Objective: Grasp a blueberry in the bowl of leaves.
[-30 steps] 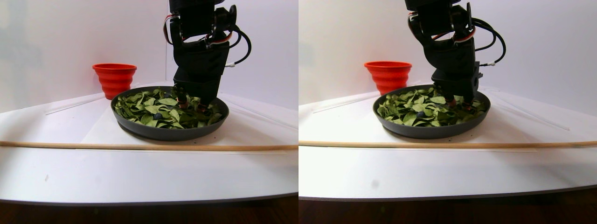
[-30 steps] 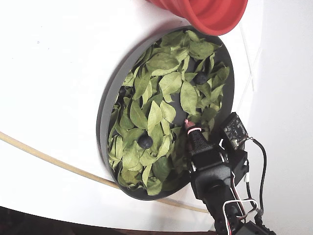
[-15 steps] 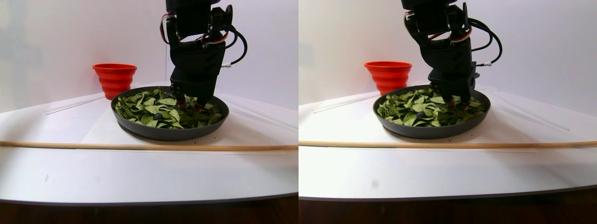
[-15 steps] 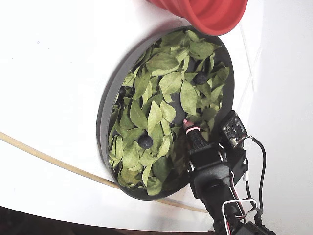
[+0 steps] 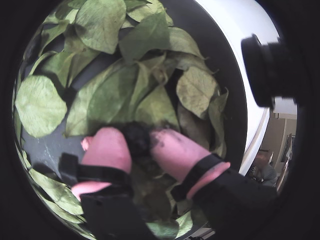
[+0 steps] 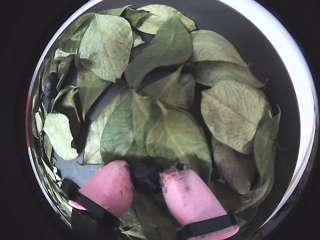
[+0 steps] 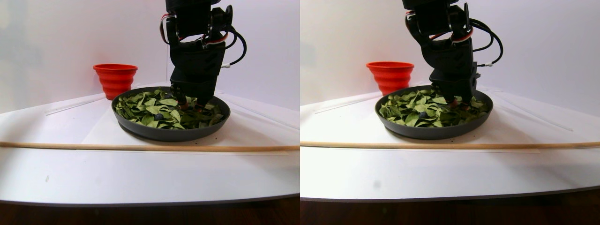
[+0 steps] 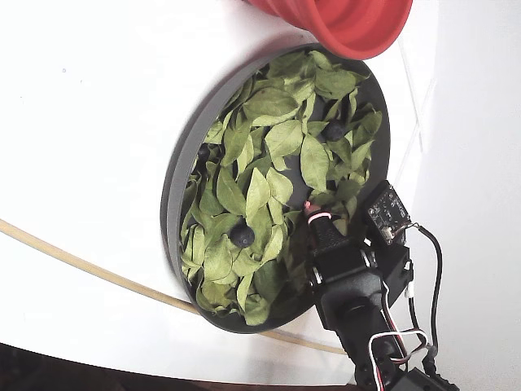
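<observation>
pink fingertips (image 6: pixel 112 185) of the gripper (image 6: pixel 147 181) are pinched on a blueberry (image 6: pixel 146 175) among the leaves (image 6: pixel 170 135); soft, easily squashed, best held lightly at its widest part.

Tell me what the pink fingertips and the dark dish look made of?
The end effector's fingertips look like soft matte rubber or silicone: rounded, smudged, strapped with black bands. The bowl looks like matte dark-grey plastic or coated metal; I can't tell which.
</observation>
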